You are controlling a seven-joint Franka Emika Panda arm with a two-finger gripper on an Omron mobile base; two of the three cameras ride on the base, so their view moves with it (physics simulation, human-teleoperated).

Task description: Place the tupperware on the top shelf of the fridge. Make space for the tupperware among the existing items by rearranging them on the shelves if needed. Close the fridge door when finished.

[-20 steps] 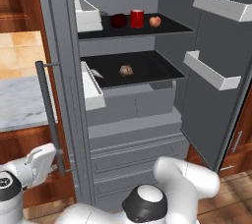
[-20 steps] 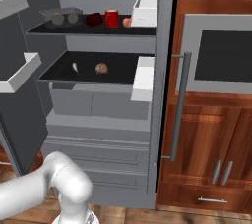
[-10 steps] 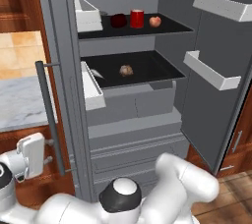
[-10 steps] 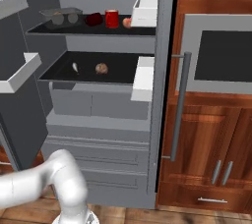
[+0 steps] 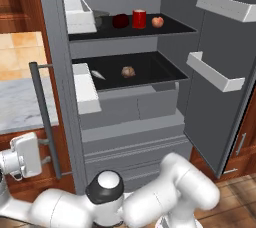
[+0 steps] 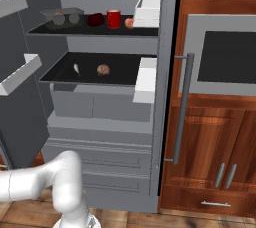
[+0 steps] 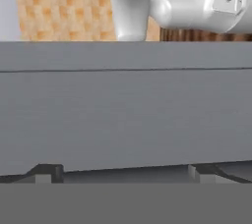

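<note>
The fridge [image 5: 125,117] stands with both doors swung out. On its top shelf [image 6: 95,31] rests the tupperware [image 6: 62,17], a shallow grey tub at the left end, half hidden behind a white door bin in the left base view. Beside it stand a dark red lump [image 6: 95,19], a red can [image 5: 139,18] and an apple [image 5: 157,21]. The lower shelf [image 5: 150,79] carries a white slender piece [image 5: 97,74] and a brown lump [image 5: 128,72]. My gripper [image 5: 22,154] hangs low at the left, beside the left door's handle [image 5: 42,117]. In the hand view the gripper [image 7: 123,172] is open and holds nothing, facing a flat grey panel.
The right door [image 5: 220,62] juts out with two white bins. White bins [image 6: 145,77] on the other door sit at the shelves' ends. A built-in oven [image 6: 225,54] and wooden cabinets [image 6: 215,157] flank the fridge. A marble counter [image 5: 20,102] lies left.
My hand has shifted slightly, low at the far left edge, and turned. The elbow has come forward. Nothing on the shelves has moved.
</note>
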